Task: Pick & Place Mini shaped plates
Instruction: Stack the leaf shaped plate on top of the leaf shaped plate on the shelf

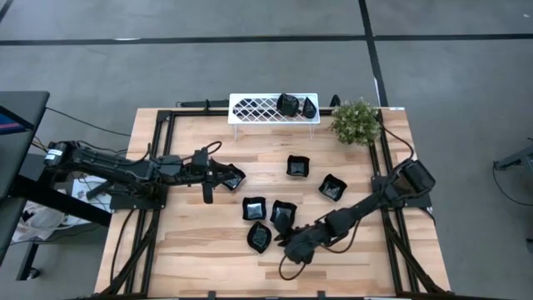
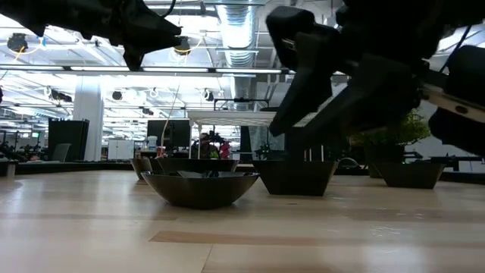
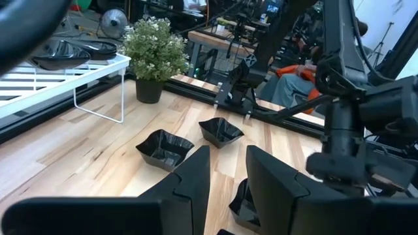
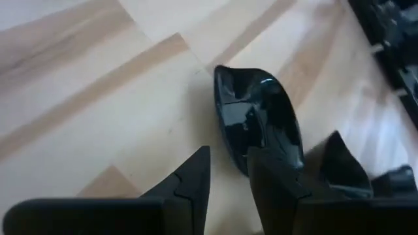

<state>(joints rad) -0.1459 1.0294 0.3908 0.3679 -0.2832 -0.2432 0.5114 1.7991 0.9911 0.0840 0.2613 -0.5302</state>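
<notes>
Five glossy black mini plates rest on the wooden table: a teardrop one (image 1: 260, 237), three more (image 1: 254, 208) (image 1: 282, 214) (image 1: 332, 187), and one (image 1: 297, 167) farther back. A sixth (image 1: 236, 177) lies under the tip of my left gripper (image 1: 223, 177). Two others (image 1: 287, 104) (image 1: 309, 106) sit on the white lattice rack (image 1: 250, 108). My left gripper (image 3: 228, 176) is open, raised above the table, with nothing between its fingers. My right gripper (image 4: 228, 173) is open and low at the teardrop plate (image 4: 258, 124). It stands at the plate's near rim, one finger outside and the other over the rim. My right gripper stands at the teardrop plate's near rim (image 4: 240, 162), slanting down from the table's right side. One finger (image 4: 196, 176) is outside the rim and the other (image 4: 277, 189) is over it. The plate lies flat on the table. I cannot tell whether a finger touches it.
A green potted plant (image 1: 356, 122) stands at the far right corner beside the rack. A black frame rail (image 1: 385, 167) runs along the table's edges. Bare wood lies along the near edge (image 1: 200, 267). Another plate (image 4: 343, 166) sits close beside my right gripper.
</notes>
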